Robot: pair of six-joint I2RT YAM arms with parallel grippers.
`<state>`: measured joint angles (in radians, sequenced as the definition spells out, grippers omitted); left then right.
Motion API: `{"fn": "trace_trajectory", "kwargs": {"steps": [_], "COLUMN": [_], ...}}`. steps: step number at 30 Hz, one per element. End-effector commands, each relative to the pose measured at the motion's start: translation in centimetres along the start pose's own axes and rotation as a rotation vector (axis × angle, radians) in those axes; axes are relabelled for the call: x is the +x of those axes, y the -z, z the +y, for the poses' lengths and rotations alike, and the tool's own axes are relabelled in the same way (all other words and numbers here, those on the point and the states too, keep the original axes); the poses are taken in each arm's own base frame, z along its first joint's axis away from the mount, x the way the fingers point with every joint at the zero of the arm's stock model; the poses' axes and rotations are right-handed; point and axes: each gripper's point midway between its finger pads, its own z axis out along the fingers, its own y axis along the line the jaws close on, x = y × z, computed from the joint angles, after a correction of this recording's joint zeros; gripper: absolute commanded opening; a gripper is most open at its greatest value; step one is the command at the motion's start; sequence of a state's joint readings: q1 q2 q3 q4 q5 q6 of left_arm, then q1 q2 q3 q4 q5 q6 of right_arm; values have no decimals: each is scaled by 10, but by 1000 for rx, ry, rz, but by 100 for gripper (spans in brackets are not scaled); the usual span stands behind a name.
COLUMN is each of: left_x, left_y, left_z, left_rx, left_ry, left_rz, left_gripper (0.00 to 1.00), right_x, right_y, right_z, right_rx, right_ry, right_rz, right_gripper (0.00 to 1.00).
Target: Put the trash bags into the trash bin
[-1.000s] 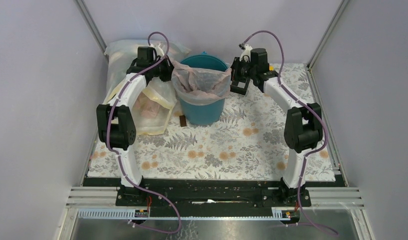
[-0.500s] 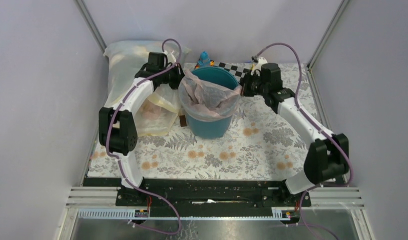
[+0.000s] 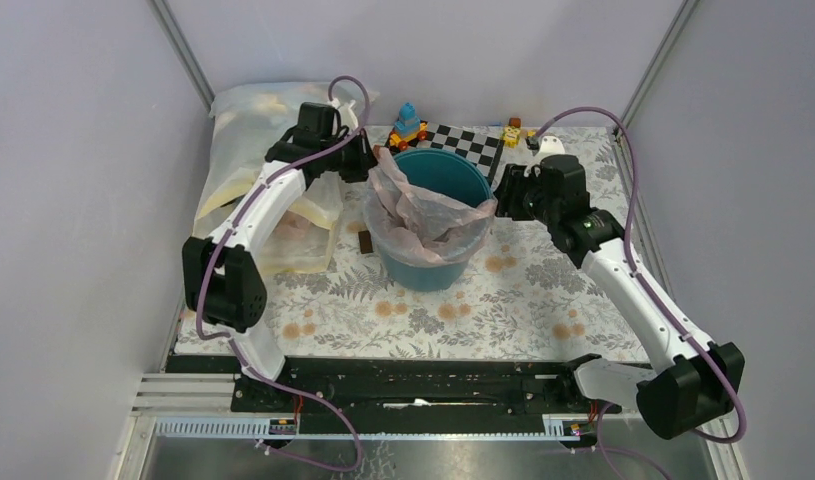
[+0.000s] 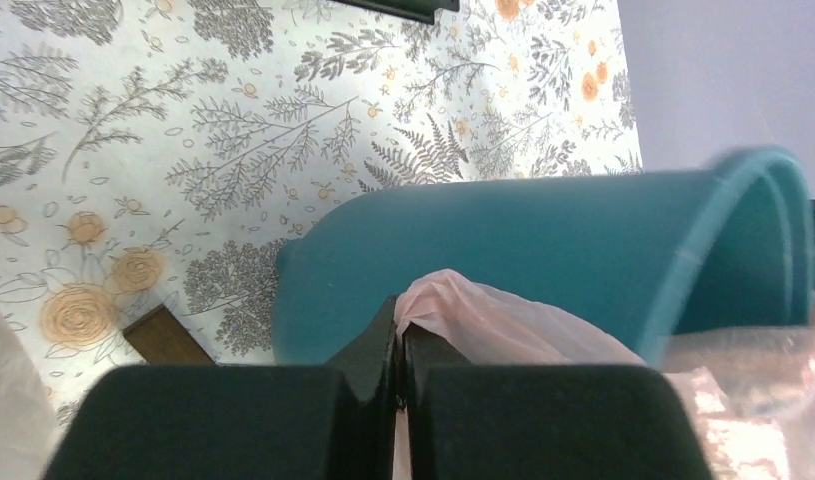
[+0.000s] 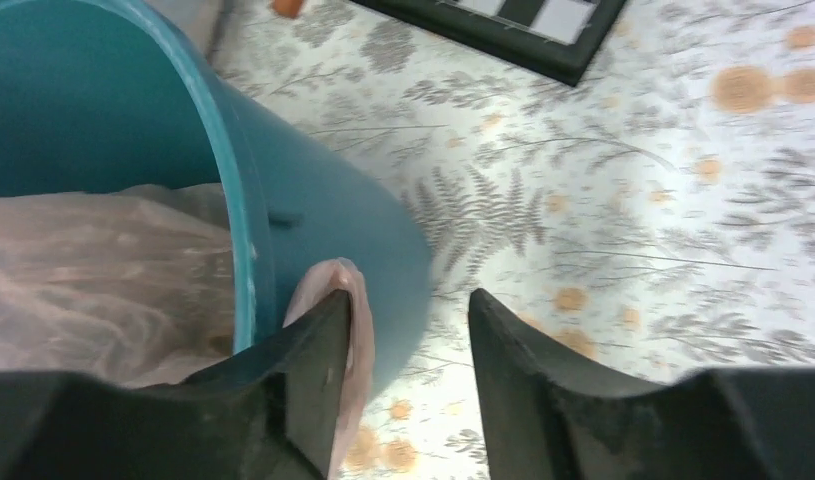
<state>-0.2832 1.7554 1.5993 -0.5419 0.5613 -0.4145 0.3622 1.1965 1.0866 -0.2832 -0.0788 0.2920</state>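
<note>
The teal trash bin [image 3: 430, 262] stands at mid-table with a pale pink trash bag [image 3: 423, 215] lining its mouth and folded over the rim. My left gripper [image 3: 371, 160] is at the bin's left rim. In the left wrist view the left gripper [image 4: 400, 335] is shut on a pinch of the bag [image 4: 493, 325] against the bin's wall [image 4: 543, 240]. My right gripper [image 3: 503, 196] is at the right rim. The right wrist view shows the right gripper [image 5: 408, 305] open outside the bin [image 5: 323, 210], with a fold of bag [image 5: 360, 300] lying on its left finger.
A big clear sack [image 3: 253, 150] stuffed with bags lies at the back left, beside the left arm. A checkerboard [image 3: 463, 142], a small toy figure [image 3: 408, 122] and yellow and orange toys [image 3: 510, 132] sit behind the bin. A brown block [image 3: 364, 241] lies left of the bin's foot.
The right gripper has opened and let go of the bag's rim. Both grippers and the bin have shifted nearer and to the right, uncovering the toys behind.
</note>
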Motion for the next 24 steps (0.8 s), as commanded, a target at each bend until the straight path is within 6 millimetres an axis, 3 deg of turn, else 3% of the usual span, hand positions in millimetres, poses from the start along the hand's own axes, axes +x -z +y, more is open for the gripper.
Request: {"fn": "trace_trajectory", "kwargs": {"steps": [1,4,8,10,12,17,24], "left_x": [-31,-31,-25,-24,-25,-27,-25], "left_y": [37,41,37,37,42,54,64], "left_z": [-14,-5,6,17,25,28,23], "left_rx": [-51,-66,-75,-115,-139,-148,-139], "left_ry": [-67,-61,-46,-33,-26,-18,-24], "left_rz": [-144,-156,-131,-128,-138,-167,-181], "left_gripper": [0,0,0,0,0,0,0], "right_x": [-32,-50,-69,-79,-85,-87,-66], "right_y": [32,52,62,64,67,66,30], "right_z": [-24,-30,-14,8,42,110,167], "right_rx": [170,218,159,56,-125,-494,-624], "right_ry": [73,94,155,193,258,348,474], "right_rz": [-109,-191,-207,-204,-190,-115,32], "right_gripper": [61,73,75,73,71,66,68]}}
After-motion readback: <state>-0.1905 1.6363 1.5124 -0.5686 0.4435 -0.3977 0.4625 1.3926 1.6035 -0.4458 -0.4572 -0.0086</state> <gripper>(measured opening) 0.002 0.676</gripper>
